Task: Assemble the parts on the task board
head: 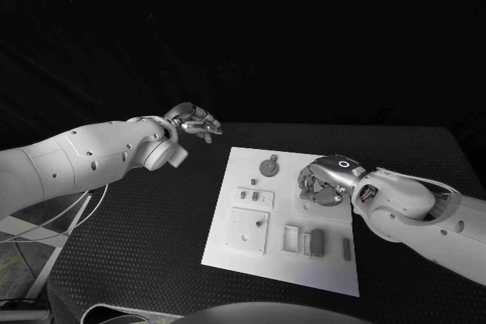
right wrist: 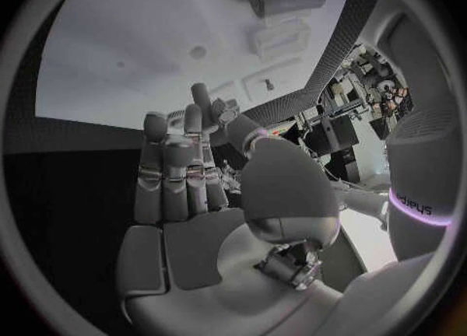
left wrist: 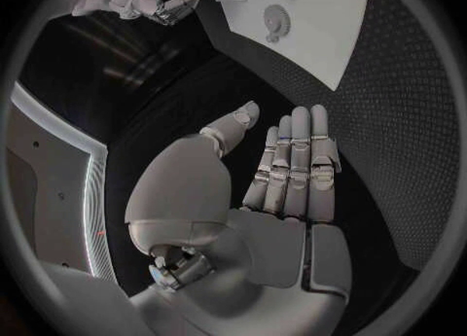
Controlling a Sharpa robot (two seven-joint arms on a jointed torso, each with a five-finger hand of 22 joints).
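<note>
Right hand (head: 322, 180) curled over board (head: 243, 250), moving, likely with a part in its grip.

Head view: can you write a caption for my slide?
Right hand hovers over the white task board; left hand waits, open, off the board.

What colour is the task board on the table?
White; the task board shows best in the head view, against the black table.

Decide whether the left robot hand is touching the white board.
Apart. The head view shows the left robot hand raised beyond the white board, dark table between them; the left wrist view shows its open fingers holding nothing.
</note>
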